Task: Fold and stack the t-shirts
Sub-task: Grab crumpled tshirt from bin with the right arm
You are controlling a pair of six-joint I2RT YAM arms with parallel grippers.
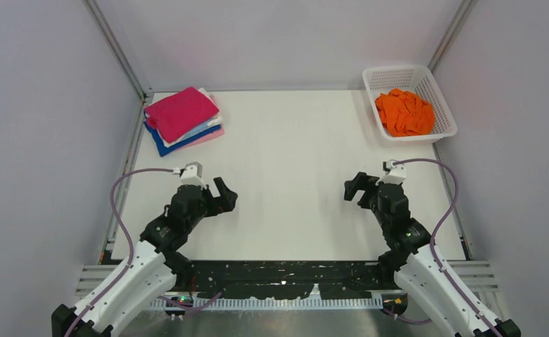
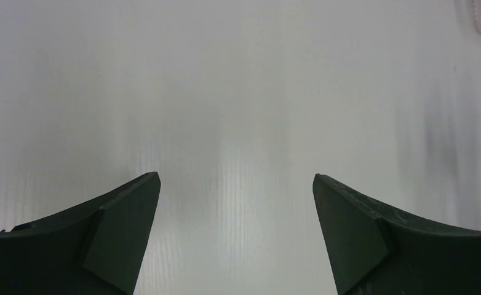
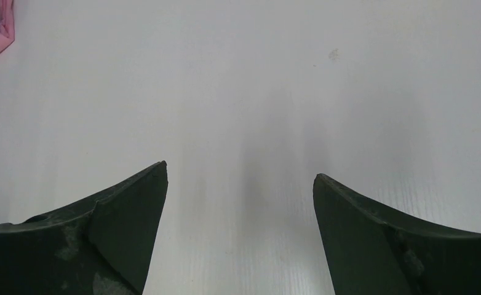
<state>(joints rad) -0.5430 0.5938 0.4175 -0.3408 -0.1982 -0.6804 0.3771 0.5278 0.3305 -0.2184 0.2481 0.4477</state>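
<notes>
The left gripper [image 1: 223, 194] hangs low over the near left part of the table [image 1: 293, 140], jaws spread wide with nothing between them; its wrist view shows only bare white surface between the two dark fingers [image 2: 124, 233]. The right gripper [image 1: 354, 188] mirrors it on the near right, also wide apart and empty, its fingers [image 3: 127, 227] framing plain tabletop; the two grippers face each other across the middle, well apart.

The folded stack [image 1: 182, 121] sits at the far left corner of the table, a magenta shirt [image 1: 180, 111] on top; edges of white, light blue, pink and dark blue cloth peek out beneath it, the dark blue showing at the near left side and the pink at the right; a pink corner of it just shows in the top left of the right wrist view.

The orange shirt [image 1: 404, 112] lies crumpled in the basket [image 1: 398, 71] at the far right corner, unfolded; neither gripper is near it, and neither touches the stack.
</notes>
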